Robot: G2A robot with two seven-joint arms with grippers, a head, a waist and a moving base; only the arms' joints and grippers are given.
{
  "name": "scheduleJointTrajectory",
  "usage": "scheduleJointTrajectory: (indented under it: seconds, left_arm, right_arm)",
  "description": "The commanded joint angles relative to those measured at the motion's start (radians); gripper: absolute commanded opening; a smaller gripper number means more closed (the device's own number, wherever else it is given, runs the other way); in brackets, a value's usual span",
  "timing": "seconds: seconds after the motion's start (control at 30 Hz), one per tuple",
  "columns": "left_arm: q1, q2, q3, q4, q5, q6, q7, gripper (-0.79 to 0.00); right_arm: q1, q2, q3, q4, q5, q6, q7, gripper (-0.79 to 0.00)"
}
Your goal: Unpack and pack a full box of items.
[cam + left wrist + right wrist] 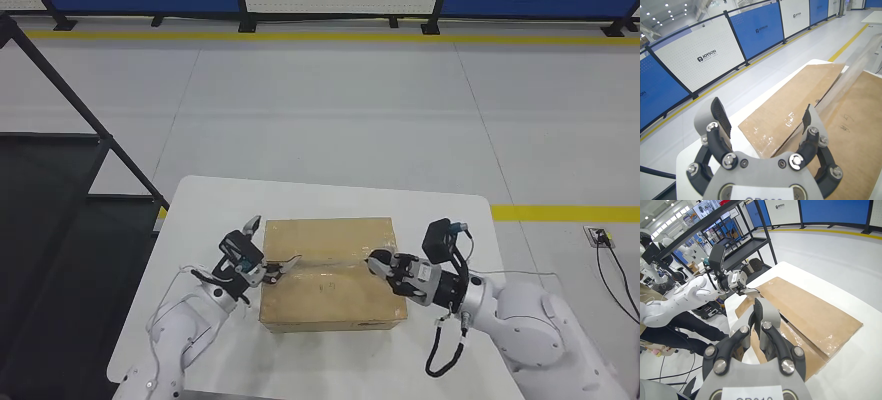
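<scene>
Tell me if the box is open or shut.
Barely open: one top flap of the box stands slightly raised along the middle seam.

The left arm (190,325) is angling in over the left edge of the table (440,215), its left gripper (762,106) holding its fingers wide apart. The right arm (500,305) is lying across the right edge, its right gripper (756,303) pressing its fingers together, facing the other.

White table (215,205) with one brown cardboard box (330,300) flat near its middle
</scene>
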Motion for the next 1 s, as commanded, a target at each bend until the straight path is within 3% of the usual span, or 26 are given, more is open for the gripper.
scheduleJointTrajectory:
  seconds: [0.0, 0.6, 0.97]
  left_arm:
    - [0.010, 0.002, -0.007, -0.005, -0.001, -0.018, 0.019, 0.000]
    - [0.045, 0.017, -0.049, -0.005, -0.019, -0.108, 0.089, 0.000]
    - [0.044, 0.020, -0.039, 0.002, 0.039, -0.078, 0.072, 0.000]
  right_arm:
    - [-0.006, 0.001, 0.004, -0.003, 0.000, 0.019, 0.009, -0.785]
    - [0.000, -0.001, -0.007, 0.021, 0.016, 0.080, 0.034, -0.785]
    - [-0.002, -0.001, -0.007, 0.006, 0.026, 0.089, 0.044, -0.785]
